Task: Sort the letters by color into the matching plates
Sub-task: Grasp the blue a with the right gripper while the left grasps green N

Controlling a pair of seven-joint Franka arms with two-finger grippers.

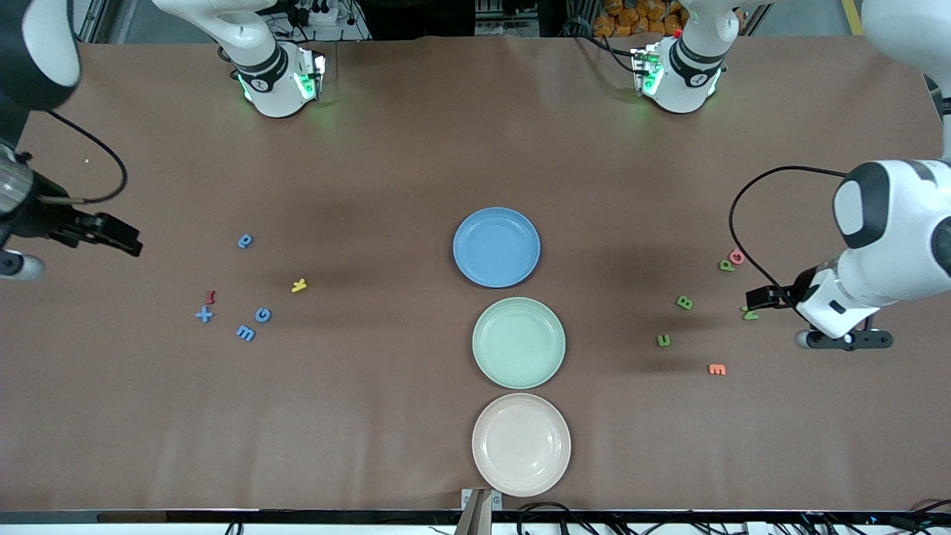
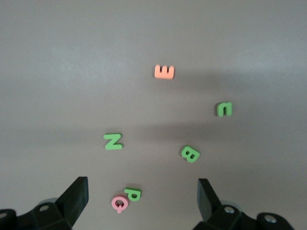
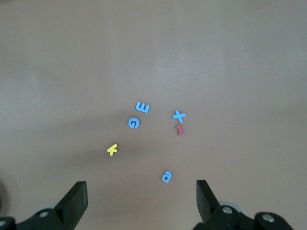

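Three plates stand in a row mid-table: blue (image 1: 496, 247), mint green (image 1: 518, 342) and pinkish beige (image 1: 521, 444), all bare. Toward the right arm's end lie several blue letters (image 1: 245, 241) (image 3: 134, 123), a red one (image 1: 211, 297) (image 3: 180, 129) and a yellow one (image 1: 299, 285) (image 3: 112, 149). Toward the left arm's end lie several green letters (image 1: 684, 302) (image 2: 190, 154), a pink one (image 1: 737, 257) (image 2: 119, 203) and an orange one (image 1: 717, 369) (image 2: 164, 72). My left gripper (image 1: 847, 340) (image 2: 143, 189) hangs open over the green and pink pair. My right gripper (image 1: 18, 266) (image 3: 141, 189) hangs open above the table near the blue letters.
Brown paper covers the table (image 1: 371, 163). Both arm bases (image 1: 278, 82) (image 1: 680, 74) stand along the edge farthest from the front camera. A cable (image 1: 743, 200) loops from the left arm above the letters there.
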